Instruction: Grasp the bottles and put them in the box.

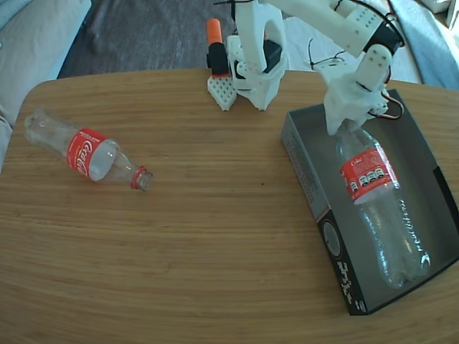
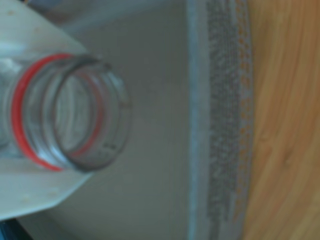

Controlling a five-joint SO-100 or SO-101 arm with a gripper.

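in the fixed view, one bottle (image 1: 379, 208) lies inside the box (image 1: 308, 154) at the 3 o'clock side of the desk (image 1: 215, 251), its neck toward 12 o'clock and its base toward 5 o'clock. the white arm reaches down from 12 o'clock, and the jaws (image 1: 347, 122) sit right at the bottle's neck end; how far they are open, and whether they grip the neck, cannot be told from here. in the wrist view the capless mouth and red neck ring of that bottle (image 2: 70, 112) fill the 9 o'clock side, lying against a white finger (image 2: 30, 185), with the box's grey floor (image 2: 155, 150) behind. the other bottle (image 1: 86, 154) lies on the bare desk toward 9 o'clock, well apart from the box, mouth pointing to 4 o'clock.
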